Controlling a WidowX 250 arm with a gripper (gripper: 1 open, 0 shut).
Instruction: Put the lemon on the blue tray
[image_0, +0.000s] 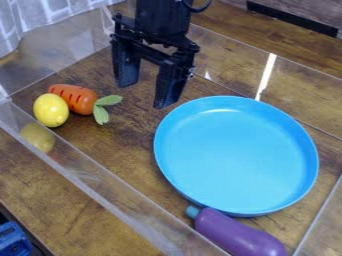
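lemon (51, 110) at 9 o'clock looks light, hard, slick (touching carrot (79, 99)); pinch its short axis. pincer (147, 88) open, empty.

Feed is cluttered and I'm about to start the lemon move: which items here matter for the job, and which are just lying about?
Belongs to the job:
- small bright-yellow oval toy lemon, at the left
- large round sky-blue plastic tray, nothing on it
- black gripper, fingers open, holding nothing

Just lying about:
- orange toy carrot with green leaves, touching the lemon
- purple toy eggplant, by the tray's near rim
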